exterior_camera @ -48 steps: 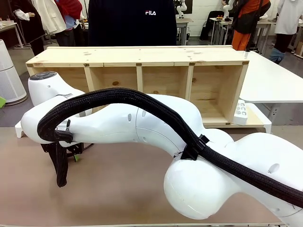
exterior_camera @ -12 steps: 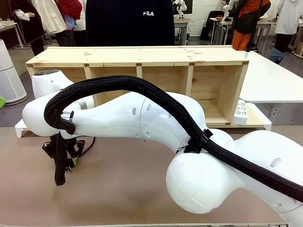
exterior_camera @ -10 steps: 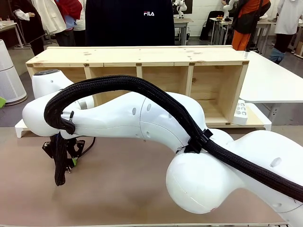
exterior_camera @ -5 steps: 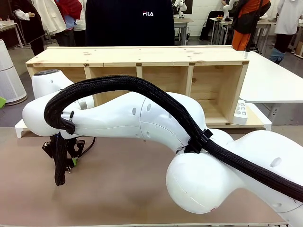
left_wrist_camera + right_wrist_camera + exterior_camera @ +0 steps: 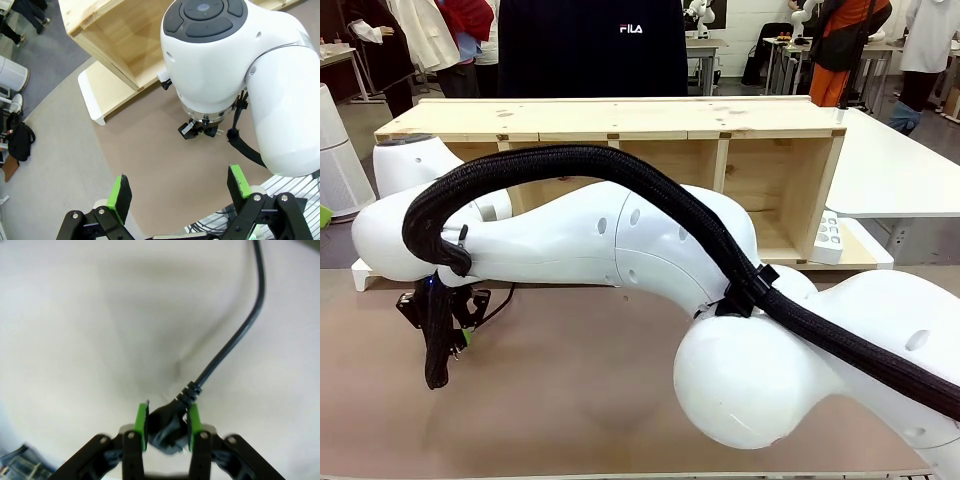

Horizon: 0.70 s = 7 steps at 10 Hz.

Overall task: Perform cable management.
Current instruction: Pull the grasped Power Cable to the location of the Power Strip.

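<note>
Right gripper (image 5: 167, 416) pinches the black plug (image 5: 169, 429) of the cable (image 5: 236, 337) between its green pads, low over the brown table (image 5: 580, 395) on the robot's left, in front of the wooden shelf (image 5: 620, 125). The cord runs away from the fingers across the table. Left gripper (image 5: 180, 192) hangs high above, fingers spread wide

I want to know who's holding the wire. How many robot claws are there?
2. The right gripper is shut on the cable at its plug. The left gripper is open, higher up above it.
</note>
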Each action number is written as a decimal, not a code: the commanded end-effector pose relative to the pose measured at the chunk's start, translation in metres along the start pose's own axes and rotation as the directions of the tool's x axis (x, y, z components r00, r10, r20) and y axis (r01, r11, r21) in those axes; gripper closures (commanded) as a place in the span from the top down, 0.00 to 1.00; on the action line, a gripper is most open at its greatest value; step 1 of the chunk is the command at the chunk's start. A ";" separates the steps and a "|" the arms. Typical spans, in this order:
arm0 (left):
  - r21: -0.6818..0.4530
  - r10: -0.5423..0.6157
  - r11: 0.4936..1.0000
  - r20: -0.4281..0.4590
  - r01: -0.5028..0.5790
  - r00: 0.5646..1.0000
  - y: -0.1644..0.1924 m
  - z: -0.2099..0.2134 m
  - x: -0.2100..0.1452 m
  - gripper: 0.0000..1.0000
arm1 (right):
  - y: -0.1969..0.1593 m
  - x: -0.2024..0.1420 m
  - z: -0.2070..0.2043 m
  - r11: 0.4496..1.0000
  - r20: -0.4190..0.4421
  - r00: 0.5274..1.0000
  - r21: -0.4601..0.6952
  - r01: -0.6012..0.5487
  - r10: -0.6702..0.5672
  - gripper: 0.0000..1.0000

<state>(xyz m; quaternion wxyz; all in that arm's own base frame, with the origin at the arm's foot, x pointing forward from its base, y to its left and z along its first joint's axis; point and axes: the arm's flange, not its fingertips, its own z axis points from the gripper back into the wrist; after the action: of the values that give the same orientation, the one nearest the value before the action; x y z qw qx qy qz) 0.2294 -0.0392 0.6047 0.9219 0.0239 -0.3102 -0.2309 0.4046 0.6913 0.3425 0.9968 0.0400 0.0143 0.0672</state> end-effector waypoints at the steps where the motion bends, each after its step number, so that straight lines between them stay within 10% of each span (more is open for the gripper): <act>1: -0.003 0.002 1.000 0.012 -0.002 1.000 0.000 0.000 0.002 1.00 | -0.053 -0.050 -0.001 0.999 0.003 0.999 -0.007 0.034 -0.034 0.39; 7: -0.003 0.002 1.000 0.012 -0.002 1.000 0.000 0.000 0.002 1.00 | -0.111 -0.076 -0.012 0.981 -0.077 0.978 -0.051 0.190 -0.193 0.39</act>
<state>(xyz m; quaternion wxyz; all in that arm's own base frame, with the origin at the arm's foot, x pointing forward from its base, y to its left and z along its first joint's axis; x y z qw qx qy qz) 0.2294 -0.0391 0.6047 0.9219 0.0238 -0.3102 -0.2309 0.3820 0.6305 0.3181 0.9987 -0.0041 0.0513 -0.0052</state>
